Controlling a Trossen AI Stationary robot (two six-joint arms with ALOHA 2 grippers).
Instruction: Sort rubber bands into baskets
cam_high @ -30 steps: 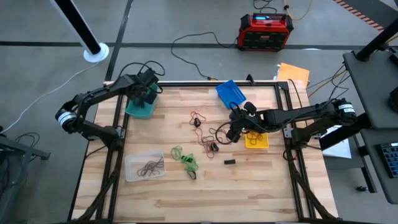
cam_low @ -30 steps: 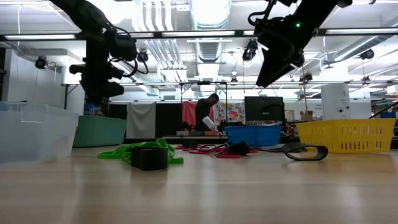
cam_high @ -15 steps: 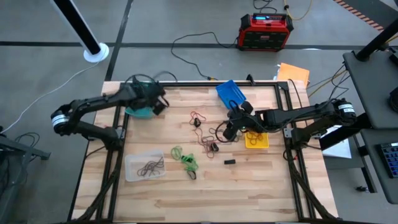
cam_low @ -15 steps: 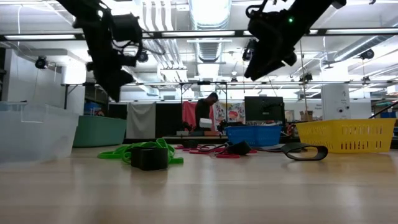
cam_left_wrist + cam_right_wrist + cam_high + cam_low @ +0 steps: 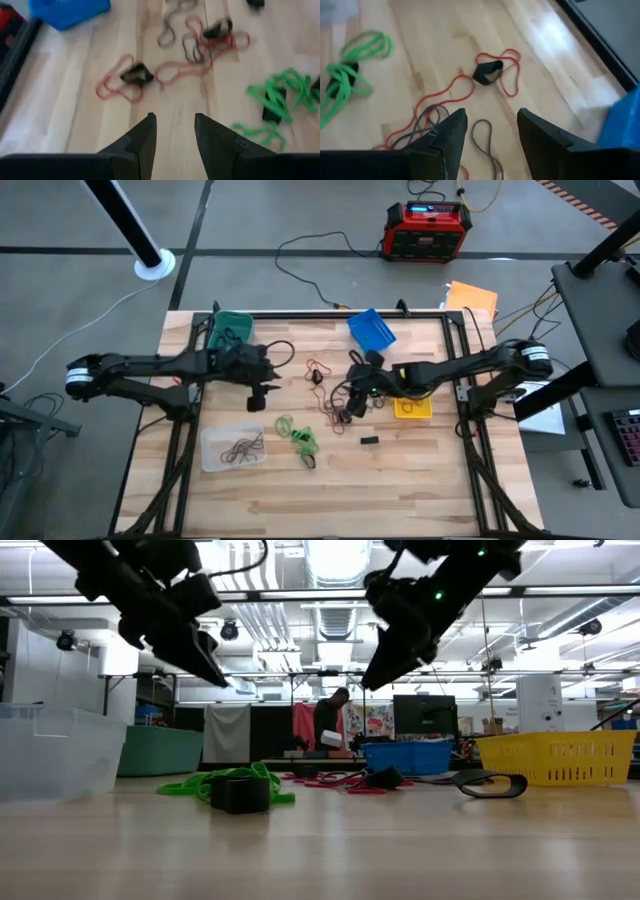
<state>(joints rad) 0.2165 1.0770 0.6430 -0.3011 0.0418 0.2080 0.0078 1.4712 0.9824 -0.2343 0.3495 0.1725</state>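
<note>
Counter: pale wood slats in a black frame, grey floor around it. Baskets: teal at 11 o'clock, blue at 1 o'clock, yellow at 3 o'clock under the right arm, clear at 8 o'clock holding dark bands. Loose rubber bands: red and dark tangle at centre, green cluster just toward 6 o'clock of it. Small black block near 5 o'clock.

Left gripper hovers left of centre, fingers parted, nothing between them. Right gripper hovers over the red tangle, fingers apart, empty.

Room: ceiling strip lights, a person standing far back, probably at a bench. Red case on the floor at 1 o'clock.
</note>
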